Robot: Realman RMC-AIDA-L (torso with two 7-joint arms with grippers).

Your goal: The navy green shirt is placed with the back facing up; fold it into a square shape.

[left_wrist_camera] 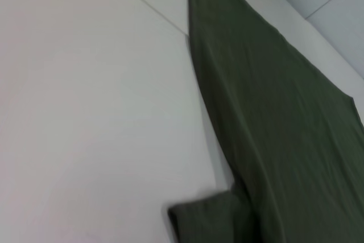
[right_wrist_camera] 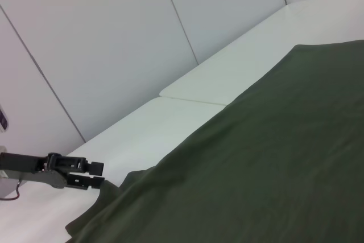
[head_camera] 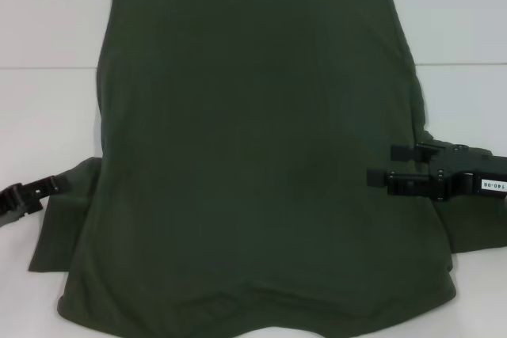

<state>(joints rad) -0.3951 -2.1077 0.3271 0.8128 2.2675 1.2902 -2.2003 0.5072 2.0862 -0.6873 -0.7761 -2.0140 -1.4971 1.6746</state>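
Closest to your head camera is the curved edge of the navy green shirt [head_camera: 261, 172], which runs along the bottom of the view, and from there the shirt spreads flat across the white table [head_camera: 47, 21] with its plain side up, so you see no print anywhere. It fills most of the view, with a sleeve poking out on your left side and the other sleeve mostly hidden under your right arm. Your right gripper [head_camera: 382, 164] sits over the shirt's right edge, about level with that sleeve, fingers pointing in toward the middle of the cloth. Those two fingers [head_camera: 404, 150] are spread with a clear gap between them and nothing pinched in there; whether the tips actually touch the fabric, you can't tell from this angle. Your left gripper [head_camera: 54, 185] is at the left edge, right at the tip of the left sleeve, and its fingers look parted a bit too, with dark fabric right beside them. The right wrist view catches that same left gripper [right_wrist_camera: 95, 176] far off across the shirt [right_wrist_camera: 256, 163], two fingers apart, just off the sleeve edge. Your left wrist view only shows the shirt [left_wrist_camera: 273, 129] side edge and the folded sleeve lying on the table [left_wrist_camera: 85, 112].
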